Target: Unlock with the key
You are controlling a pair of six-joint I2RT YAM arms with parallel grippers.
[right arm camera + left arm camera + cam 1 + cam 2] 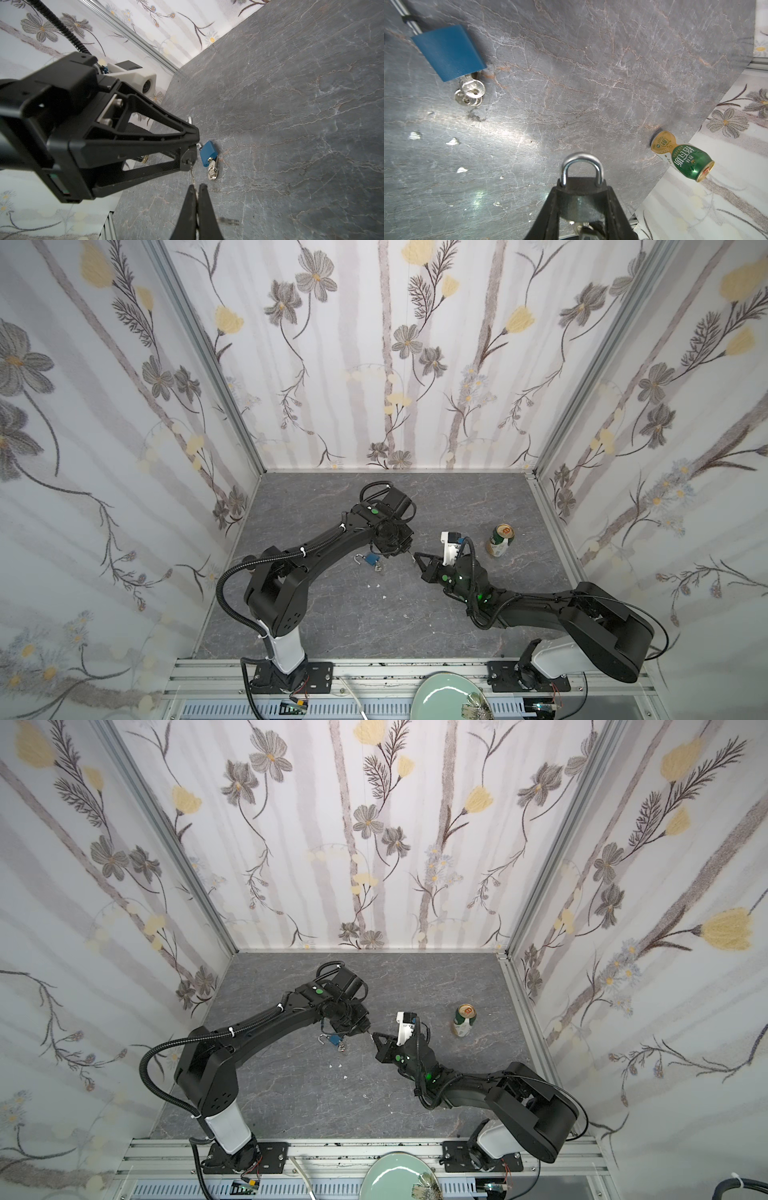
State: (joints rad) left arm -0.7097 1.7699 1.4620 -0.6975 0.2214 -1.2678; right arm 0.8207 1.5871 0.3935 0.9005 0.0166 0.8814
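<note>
The left gripper [581, 188] is clamping a dark padlock [579, 204] by its body between narrowly parted jaws, and the shackle [581, 164] is sticking out past the fingertips with both legs seated. The right gripper [196, 190] is pinching the key [192, 174] with its jaws closed, and the blade is running straight from its tips to the padlock's underside. A blue lock [208, 153] with keys [213, 171] in it is lying on the table [291, 124], just beside the left gripper and ahead of the right one's tips.

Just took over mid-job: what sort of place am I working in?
Probably a robot test booth: flowered wallpaper panels in aluminium framing, a marble-look tabletop, a slotted mounting rail in front.
</note>
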